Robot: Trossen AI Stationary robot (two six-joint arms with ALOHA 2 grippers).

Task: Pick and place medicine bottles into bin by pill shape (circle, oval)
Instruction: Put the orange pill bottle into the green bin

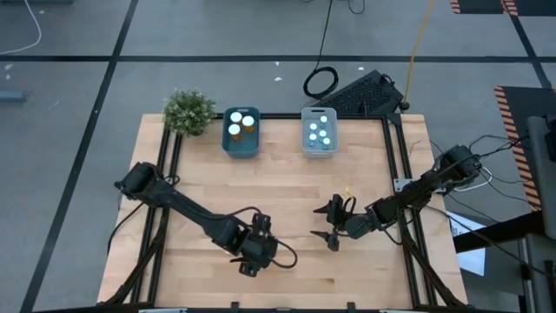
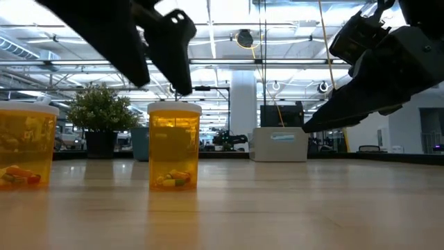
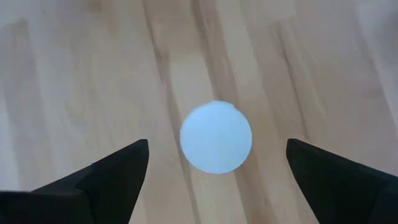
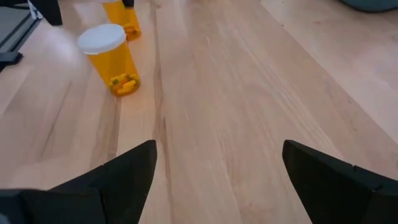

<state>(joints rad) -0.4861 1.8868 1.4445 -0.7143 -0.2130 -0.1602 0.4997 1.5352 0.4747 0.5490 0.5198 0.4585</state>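
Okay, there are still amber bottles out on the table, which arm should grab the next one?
Probably left. The left gripper hangs open straight above an amber bottle's white cap, while the right gripper sees bottles only farther off.

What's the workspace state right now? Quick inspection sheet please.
Surface: wooden table, bare in the middle.
Job's things: two amber bottles stand on the table; left bin holds amber bottles, right bin holds pale ones.
Clutter: potted plant at the far left corner.
Grippers: left gripper open, above a white cap; right gripper open, empty, near the table's right side.
Cables: black coil on the floor behind the table.
Surroundings: open hall with ceiling lights; no people seen.
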